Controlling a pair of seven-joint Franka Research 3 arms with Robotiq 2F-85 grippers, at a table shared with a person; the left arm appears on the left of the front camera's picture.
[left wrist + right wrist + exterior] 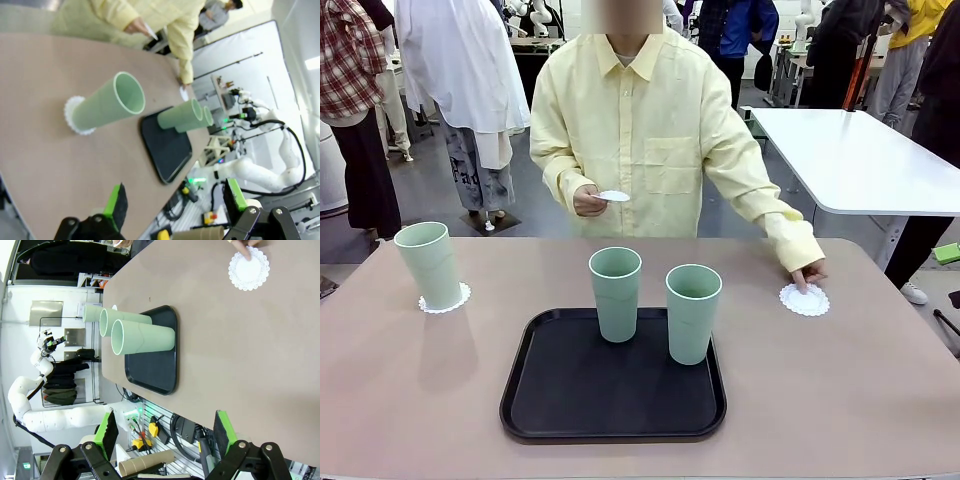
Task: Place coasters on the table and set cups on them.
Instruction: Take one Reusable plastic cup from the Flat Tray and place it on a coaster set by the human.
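Nearest me, the left arm's fingers (117, 202) are hanging spread wide and empty at the near side of the beige-pink tabletop (840, 390). The right arm's fingers (108, 432) are standing just as released, gripping nothing. Beyond them a black tray (525, 400) is lying on the tabletop, carrying two tall, pale mint-green cups, the left cup (615, 292) and the right cup (692, 312), standing upright side by side, close but apart. Farther back on the left, a third cup (430, 263) is sitting upright on a lacy white coaster (448, 301) whose scalloped rim is peeking out around its base. Over on the right, a second coaster (805, 301) is lying flat, with the person's outstretched hand (810, 272) pressing fingertips onto its far edge. The person's raised hand (588, 201) is holding a third coaster (614, 196) in front of the yellow shirt.
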